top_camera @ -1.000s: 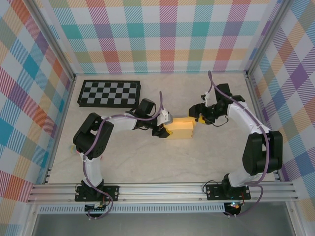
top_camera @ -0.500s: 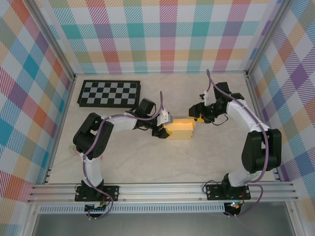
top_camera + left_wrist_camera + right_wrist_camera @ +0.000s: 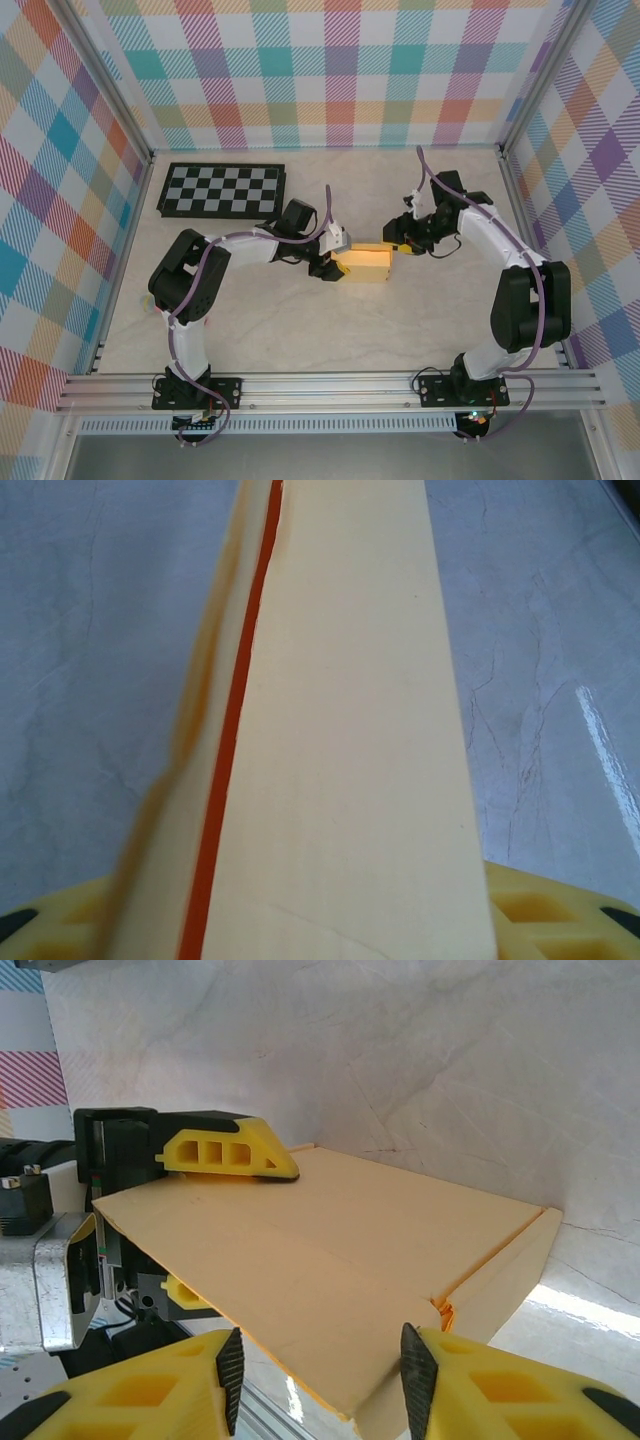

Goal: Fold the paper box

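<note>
Table (image 3: 300, 330): a pale, marble-patterned top with the arm bases at its near edge.
Paper box (image 3: 366, 263): yellow-orange card lying flat at mid-table between the two grippers. It is already box-shaped, with its walls up, but still open at the top, the lid panel standing up along the back edge.
Seams: the left wrist view shows a thin orange slit running along one long edge of the panel. In the right wrist view a small gap shows at the end wall.
Left gripper (image 3: 342, 264): at the box's left end and clamped on it. One yellow finger (image 3: 225, 1155) lies on a broad side panel and the other sits beneath.
Right gripper (image 3: 320, 1385): at the box's right end, slightly farther back, with its jaws straddling the panel's corner. Whether the pads press the card or merely flank it cannot be told.
Checkerboard (image 3: 222, 190): black and grey, at the far left, well apart from the box and no part of the job.
Step in hand: judged to be the closing. The lid panel is still to be seated while the left end is steadied, and most of the folding looks done.
Next move: probably the right gripper must press the loose corner down and inward so its edge slips inside the wall, while the left grip holds firm. The card is thin, so gentle force is wise. Too much could crease the panel or push the box sideways.
</note>
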`<act>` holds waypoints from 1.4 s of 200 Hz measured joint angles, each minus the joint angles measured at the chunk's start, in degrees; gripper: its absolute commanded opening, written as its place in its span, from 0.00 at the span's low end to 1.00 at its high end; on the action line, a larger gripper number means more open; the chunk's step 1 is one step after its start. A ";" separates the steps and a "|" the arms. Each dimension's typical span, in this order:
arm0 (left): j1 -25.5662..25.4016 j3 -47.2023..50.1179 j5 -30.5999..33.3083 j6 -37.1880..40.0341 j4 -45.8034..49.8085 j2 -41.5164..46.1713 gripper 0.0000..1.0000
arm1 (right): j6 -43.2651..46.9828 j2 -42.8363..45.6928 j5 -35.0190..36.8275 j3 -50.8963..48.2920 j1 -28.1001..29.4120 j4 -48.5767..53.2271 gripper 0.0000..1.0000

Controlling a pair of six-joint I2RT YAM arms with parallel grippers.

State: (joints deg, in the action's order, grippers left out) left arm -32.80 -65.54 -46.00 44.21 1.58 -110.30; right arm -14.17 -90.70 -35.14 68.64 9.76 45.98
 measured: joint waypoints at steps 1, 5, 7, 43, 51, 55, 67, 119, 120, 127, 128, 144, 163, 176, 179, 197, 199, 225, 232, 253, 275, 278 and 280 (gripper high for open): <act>0.00 0.00 0.00 0.00 0.00 0.00 0.55 | 0.00 0.02 0.00 -0.04 0.00 0.00 0.45; 0.00 0.00 0.02 0.02 0.00 0.00 0.55 | -0.02 0.02 0.02 -0.20 0.00 0.00 0.44; 0.00 0.00 0.00 0.02 0.00 0.00 0.55 | -0.02 0.04 0.09 -0.31 0.00 -0.04 0.44; 0.00 0.00 0.20 0.02 0.00 0.00 0.57 | -0.31 1.18 0.22 -2.27 0.04 -1.60 0.37; 0.00 0.00 0.20 0.04 0.00 0.00 0.58 | -0.39 1.44 0.24 -2.62 0.04 -1.88 0.35; 0.00 0.00 0.22 0.04 0.00 0.00 0.58 | -0.42 1.53 0.24 -2.78 0.04 -2.12 0.34; 0.00 0.00 0.22 0.02 0.00 0.00 0.59 | -0.44 1.75 0.26 -3.10 0.04 -2.75 0.32; 0.70 0.00 0.20 -0.57 -0.07 0.02 0.62 | -1.46 2.27 0.44 -4.39 0.09 -5.62 0.27; 0.70 0.00 0.20 -0.61 -0.07 0.00 0.62 | -1.44 2.27 0.44 -4.44 0.09 -5.66 0.27; 0.76 0.00 0.20 -0.68 -0.04 0.00 0.66 | -1.53 2.27 0.90 -4.59 0.13 -5.90 0.27; 0.81 0.00 0.20 -0.70 -0.04 0.02 0.66 | -1.53 2.27 0.94 -4.61 0.13 -5.92 0.27; 0.98 0.00 0.17 -1.29 0.00 0.02 0.75 | -1.70 2.27 1.77 -5.49 0.20 -6.10 0.26; 1.38 0.04 0.15 -1.44 -0.17 0.07 0.77 | -1.70 2.27 2.36 -6.23 0.33 -6.10 0.26; 1.92 0.22 0.15 -1.57 -0.20 0.39 0.79 | -1.70 2.27 2.67 -6.40 0.37 -6.14 0.25; 2.12 0.33 0.17 -1.73 -0.20 0.57 0.90 | -1.70 2.27 2.75 -6.43 0.37 -6.14 0.25; 3.21 0.92 0.15 -2.47 -0.13 2.10 1.00 | -1.75 2.27 2.80 -6.75 0.42 -6.67 0.25; 3.30 0.94 0.15 -2.45 -0.11 2.23 1.00 | -1.81 2.27 2.82 -6.84 0.42 -6.75 0.25; 4.52 2.38 0.13 -4.42 -0.85 5.44 1.00 | -2.38 2.36 3.06 -7.74 0.42 -7.78 0.25; 4.87 2.91 0.13 -4.98 -1.18 6.32 1.00 | -2.58 2.43 3.21 -8.00 0.42 -7.96 0.25; 6.08 4.39 0.13 -6.40 -1.60 9.09 1.00 | -3.23 2.49 3.52 -8.37 0.42 -8.63 0.25; 6.84 5.64 0.11 -7.21 -1.11 12.41 1.00 | -3.82 2.71 4.13 -8.68 0.42 -9.40 0.25; 6.88 5.75 0.11 -7.41 -1.03 12.92 1.00 | -3.85 2.73 4.24 -8.68 0.42 -9.55 0.25; 6.91 5.79 0.11 -7.37 -0.94 13.11 1.00 | -3.89 2.75 4.28 -8.70 0.42 -9.60 0.25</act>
State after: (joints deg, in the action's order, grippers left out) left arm -25.89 -59.75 -45.89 36.84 0.64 -97.19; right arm -18.06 -87.94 -30.85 59.94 10.17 36.38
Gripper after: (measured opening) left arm 0.998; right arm 0.252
